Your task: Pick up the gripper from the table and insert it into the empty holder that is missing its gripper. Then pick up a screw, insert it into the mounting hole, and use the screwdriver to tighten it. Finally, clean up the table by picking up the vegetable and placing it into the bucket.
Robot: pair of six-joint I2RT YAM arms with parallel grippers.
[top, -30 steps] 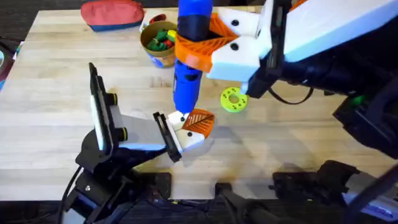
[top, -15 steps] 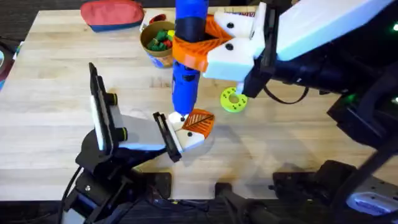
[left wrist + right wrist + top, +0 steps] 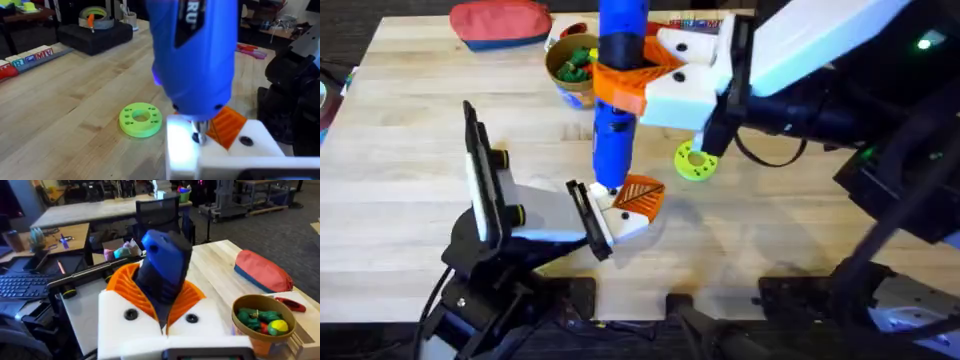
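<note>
My right gripper (image 3: 642,75) (image 3: 162,307) is shut on the blue screwdriver (image 3: 616,110) (image 3: 165,265) and holds it upright. The driver's thin tip (image 3: 200,137) presses down on the white holder (image 3: 623,226) (image 3: 182,150) at the end of my left gripper (image 3: 620,212). The orange gripper (image 3: 640,196) (image 3: 227,125) sits in that holder. The screw is hidden under the tip. The tan bucket (image 3: 575,72) (image 3: 262,322) stands at the back with green, yellow and red vegetable pieces (image 3: 260,317) inside.
A green ring with holes (image 3: 695,160) (image 3: 140,119) lies just right of the holder. A red pouch (image 3: 500,22) (image 3: 262,272) lies at the back left. A slim red tool (image 3: 290,304) rests beside the bucket. Lettered blocks (image 3: 27,57) lie along the far edge.
The right arm and the top of the screwdriver have drifted slightly left, while the tip stays on the holder. The left arm has not moved.
</note>
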